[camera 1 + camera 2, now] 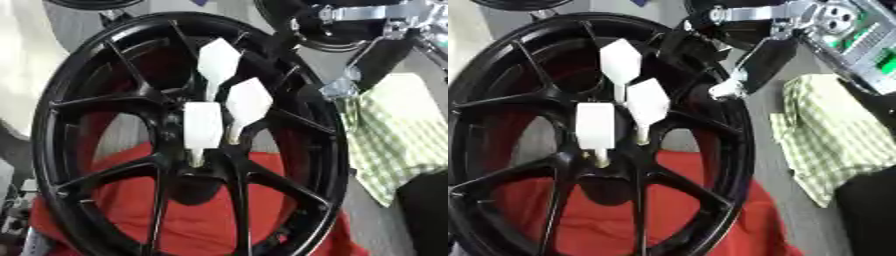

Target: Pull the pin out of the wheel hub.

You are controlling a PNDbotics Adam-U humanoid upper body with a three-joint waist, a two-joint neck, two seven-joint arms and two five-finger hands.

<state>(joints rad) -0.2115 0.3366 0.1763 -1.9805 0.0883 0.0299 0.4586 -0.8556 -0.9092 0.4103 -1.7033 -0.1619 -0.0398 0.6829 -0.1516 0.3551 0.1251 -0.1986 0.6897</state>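
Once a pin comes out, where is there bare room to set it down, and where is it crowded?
Free: the checked cloth right of the wheel, and the grey strip between them. The red cloth shows through the spokes and outside the rim at the bottom. Crowded: the hub, where three white pins stand close together, and the upper right, where the right hand reaches in.

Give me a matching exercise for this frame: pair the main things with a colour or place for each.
Things:
1. wheel
2. pins
3. checked cloth
4. right hand

Descriptions:
A. green and white, to the right of the rim
B. white, standing in the hub
C. black, spoked, lying over a red cloth
D. at the rim's upper right edge

Pairs: 1-C, 2-B, 3-A, 4-D
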